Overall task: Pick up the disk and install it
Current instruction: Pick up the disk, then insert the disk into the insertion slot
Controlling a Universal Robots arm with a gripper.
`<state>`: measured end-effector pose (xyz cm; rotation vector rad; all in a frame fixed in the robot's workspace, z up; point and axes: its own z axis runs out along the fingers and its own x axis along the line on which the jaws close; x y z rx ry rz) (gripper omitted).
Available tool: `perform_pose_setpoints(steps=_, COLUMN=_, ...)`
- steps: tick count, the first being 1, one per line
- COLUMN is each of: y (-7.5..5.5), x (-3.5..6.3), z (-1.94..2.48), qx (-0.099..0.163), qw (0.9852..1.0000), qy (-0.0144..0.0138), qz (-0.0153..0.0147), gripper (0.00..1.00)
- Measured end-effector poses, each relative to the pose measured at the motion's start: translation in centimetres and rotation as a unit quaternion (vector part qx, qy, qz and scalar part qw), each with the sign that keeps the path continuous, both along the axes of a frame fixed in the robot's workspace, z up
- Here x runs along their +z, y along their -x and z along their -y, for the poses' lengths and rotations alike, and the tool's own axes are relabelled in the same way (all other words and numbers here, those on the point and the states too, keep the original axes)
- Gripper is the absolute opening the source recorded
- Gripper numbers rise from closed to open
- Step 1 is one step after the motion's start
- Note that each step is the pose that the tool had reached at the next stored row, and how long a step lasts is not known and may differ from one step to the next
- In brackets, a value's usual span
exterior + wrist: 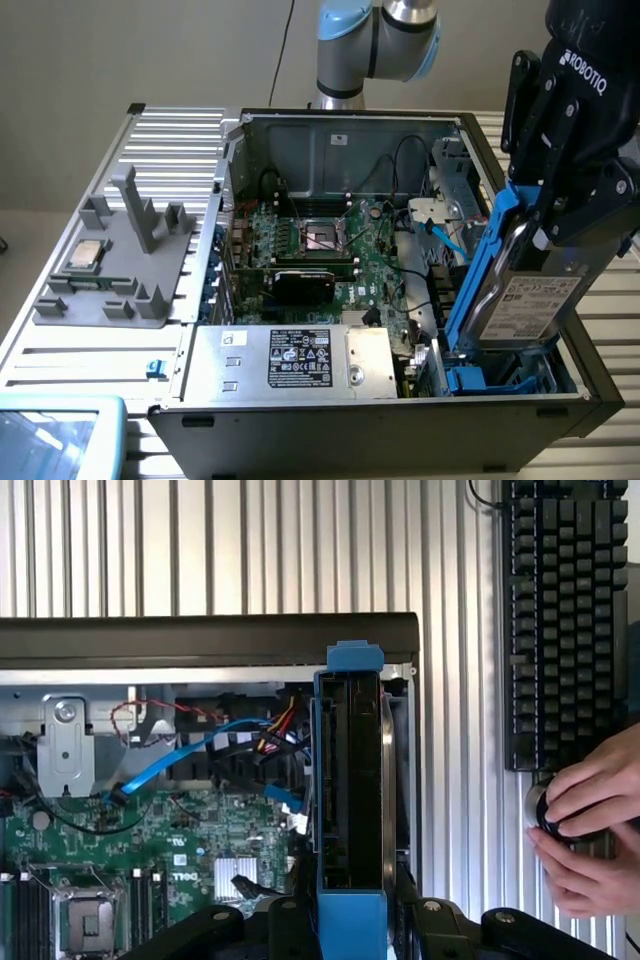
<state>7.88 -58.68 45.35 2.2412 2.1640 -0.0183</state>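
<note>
Silver arm [408, 28] with pale-blue joint caps [345, 20]; black fingers [533, 118], white ROBOTIQ lettering [585, 70].

ROBOTIQ on gripper [562, 228] (disk [535, 300] label print unreadable).

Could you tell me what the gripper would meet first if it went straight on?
Likely the blue drive bay directly below, with the disk held in the gripper touching it first; depth is unclear.

Exterior view slants down into the case [350, 440]; wrist view (closer) looks along the disk [350, 780] into it.
</note>
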Motion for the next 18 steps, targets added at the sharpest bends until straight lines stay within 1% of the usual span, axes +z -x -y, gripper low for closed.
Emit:
perform_pose_setpoints(steps=8, y=0.03, x=-0.03, z=0.0, qx=0.0, qw=1.0, qy=0.0001, qz=0.0, gripper=0.37)
perform_pose_setpoints(steps=11, y=0.26, x=-0.03, z=0.0, qx=0.0, qw=1.0, qy=0.0, qz=0.0, gripper=0.37)
perform_pose_setpoints(steps=18, y=0.3, x=-0.06, z=0.19, qx=0.0, qw=1.0, qy=0.0, qz=0.0, gripper=0.37)
